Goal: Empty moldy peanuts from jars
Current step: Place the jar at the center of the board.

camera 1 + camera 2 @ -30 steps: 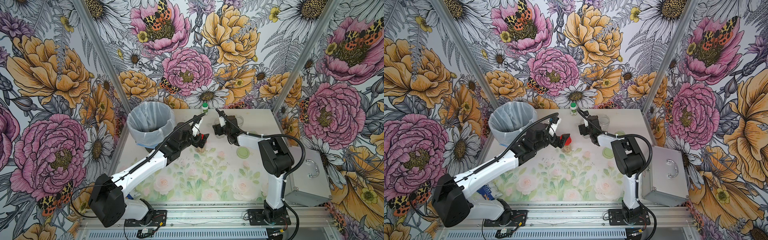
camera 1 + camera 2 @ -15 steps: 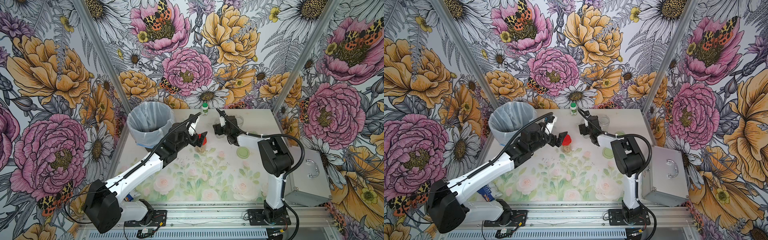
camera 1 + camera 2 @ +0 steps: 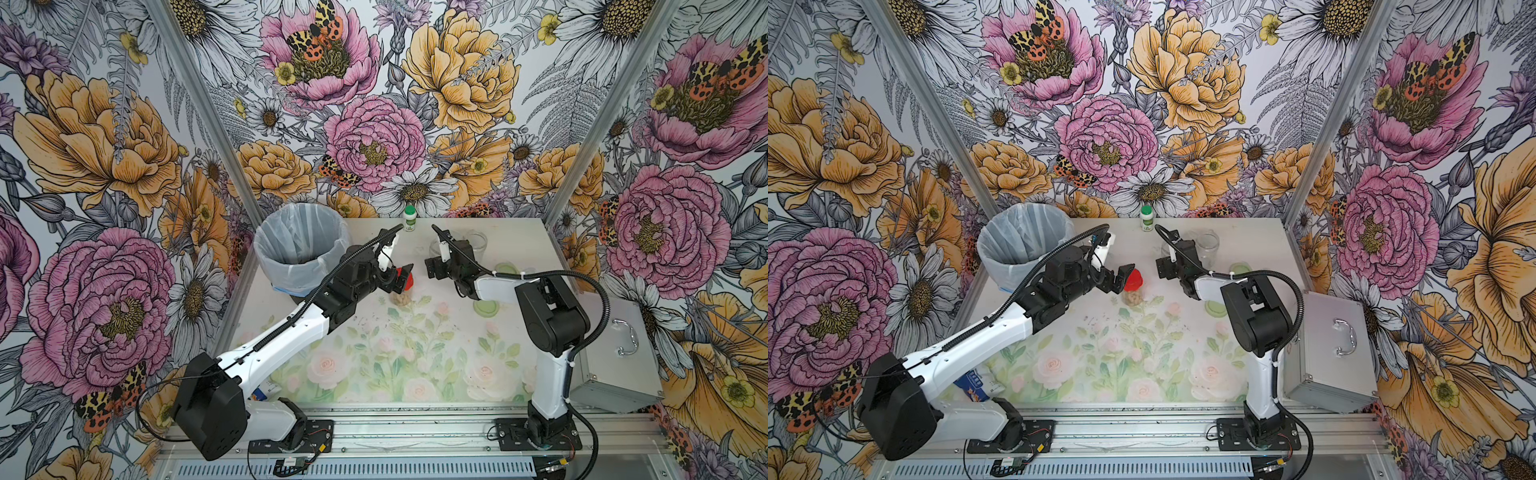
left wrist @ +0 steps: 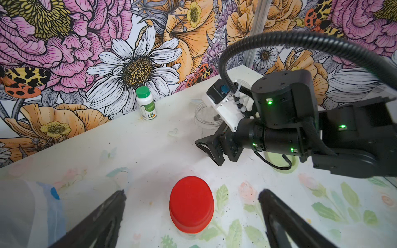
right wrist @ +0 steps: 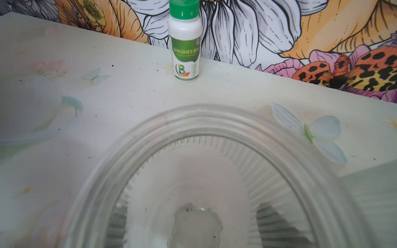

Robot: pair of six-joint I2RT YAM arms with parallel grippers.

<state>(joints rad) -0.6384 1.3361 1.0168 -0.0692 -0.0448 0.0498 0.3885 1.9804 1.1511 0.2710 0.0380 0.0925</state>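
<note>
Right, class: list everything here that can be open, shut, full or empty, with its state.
Red-lidded jar: shut, upright, peanuts inside.
Two clear jars: open, empty.
Green lids: off, lying flat.
White bottle: capped, upright.
Bin: lined, upright.
Left gripper: jaws open, higher than that jar.
Right gripper: jaws open.

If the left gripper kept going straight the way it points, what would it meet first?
Probably the right arm or the back wall, after passing over the red lid of the peanut jar; how near is unclear.
</note>
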